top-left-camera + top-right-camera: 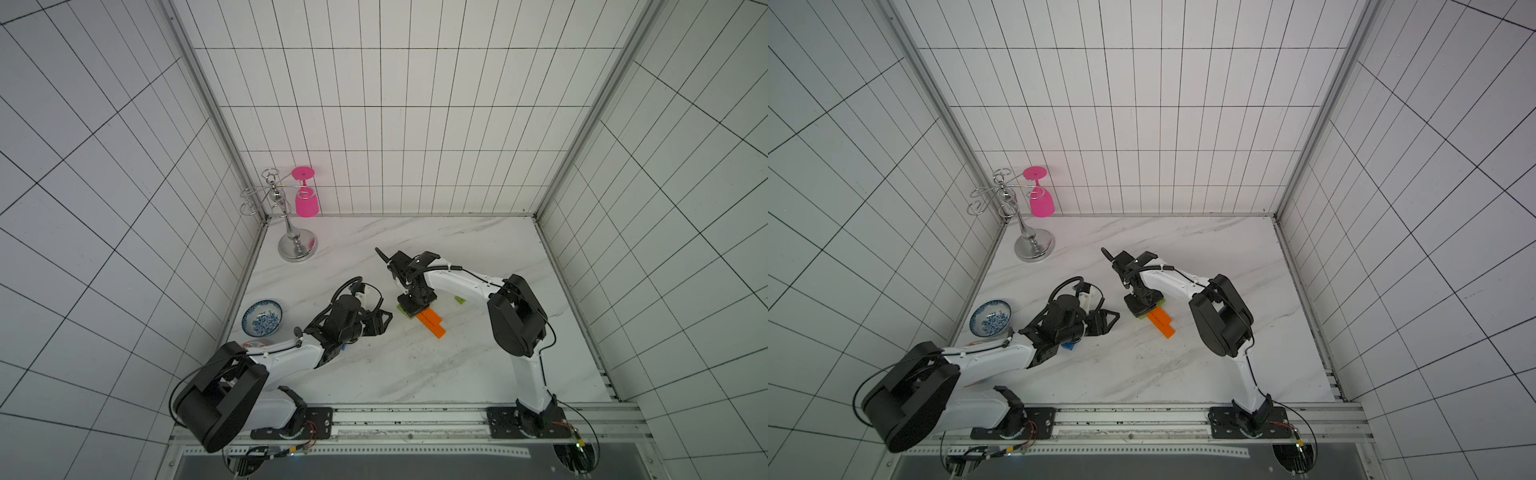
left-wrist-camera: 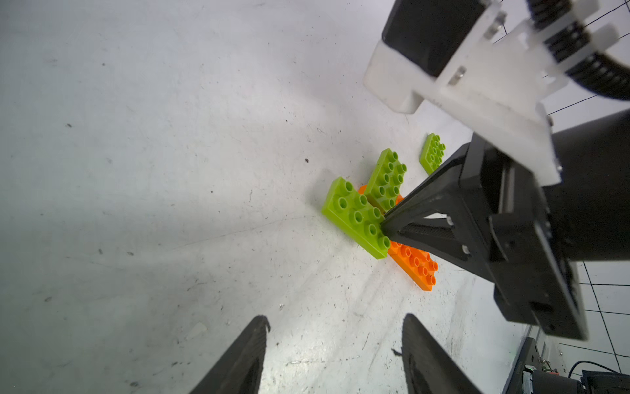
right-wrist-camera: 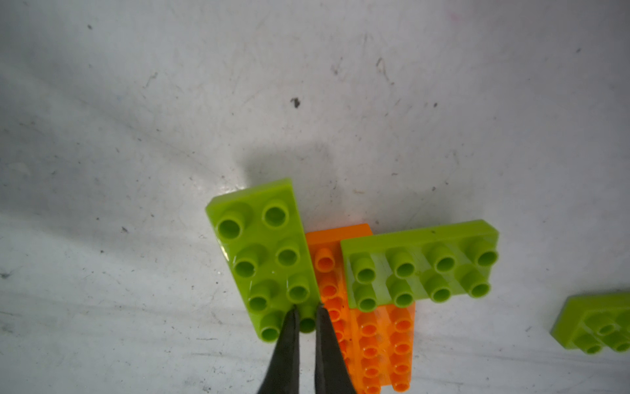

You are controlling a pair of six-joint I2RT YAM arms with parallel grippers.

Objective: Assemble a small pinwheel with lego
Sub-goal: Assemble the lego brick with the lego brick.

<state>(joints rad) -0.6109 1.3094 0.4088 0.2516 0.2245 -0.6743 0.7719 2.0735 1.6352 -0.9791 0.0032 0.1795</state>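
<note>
The half-built pinwheel (image 1: 432,325) lies mid-table, two lime blades across its orange stem (image 3: 378,341). The right gripper (image 3: 306,307), jaws pressed almost together, bears on one blade's end (image 3: 266,259), probably seating it. At nine o'clock the left gripper (image 2: 334,319) hangs spread and empty. A spare green brick (image 1: 460,299) lies at two o'clock.

Both top views: high above the front rail, looking steeply down on the whole white marble-patterned tabletop (image 1: 415,374) — far off. Left wrist camera: low, looking across the table at the pinwheel of lime-green and orange studded plastic bricks (image 2: 358,215). Right wrist camera: close above the same bricks (image 3: 269,259) — the shared patch.
</note>
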